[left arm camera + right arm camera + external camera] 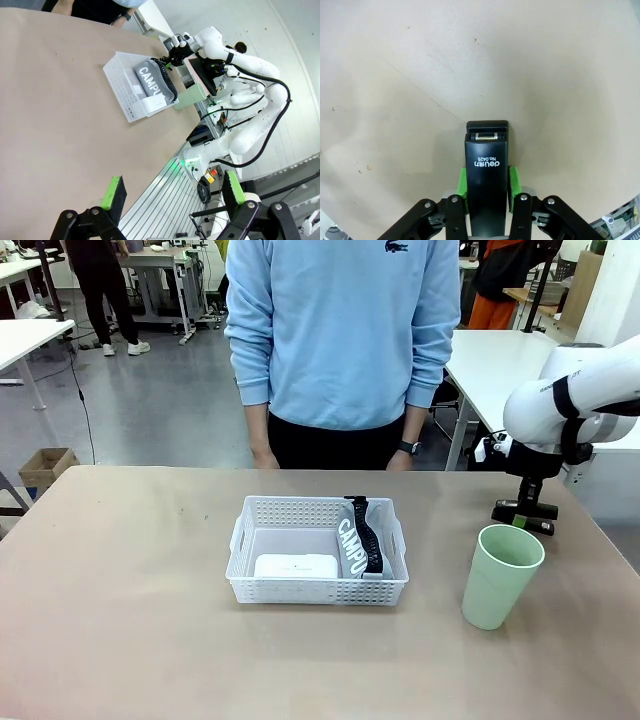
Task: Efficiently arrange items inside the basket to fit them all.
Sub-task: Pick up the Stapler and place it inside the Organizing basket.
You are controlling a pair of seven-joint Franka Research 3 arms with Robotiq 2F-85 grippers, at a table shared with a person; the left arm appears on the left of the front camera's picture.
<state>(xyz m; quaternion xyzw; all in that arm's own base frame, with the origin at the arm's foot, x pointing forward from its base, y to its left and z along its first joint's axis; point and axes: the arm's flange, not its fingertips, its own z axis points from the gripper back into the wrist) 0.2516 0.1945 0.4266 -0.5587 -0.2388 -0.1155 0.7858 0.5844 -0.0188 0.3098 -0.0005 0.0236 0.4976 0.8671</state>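
The right gripper (487, 181) squeezes the black stapler (487, 155) by its sides (pads flat), so it won't slip. The left gripper (172, 192) is wide open, the basket (121, 92) far ahead.

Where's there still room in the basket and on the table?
Inside the basket, the floor is free behind the white box, left of the grey pouch. Its right side and front are crowded. The table is bare left of the basket; to the right are the pale green cup and the stapler.

tan table (120, 590); white basket (300, 591), green cup (500, 580)
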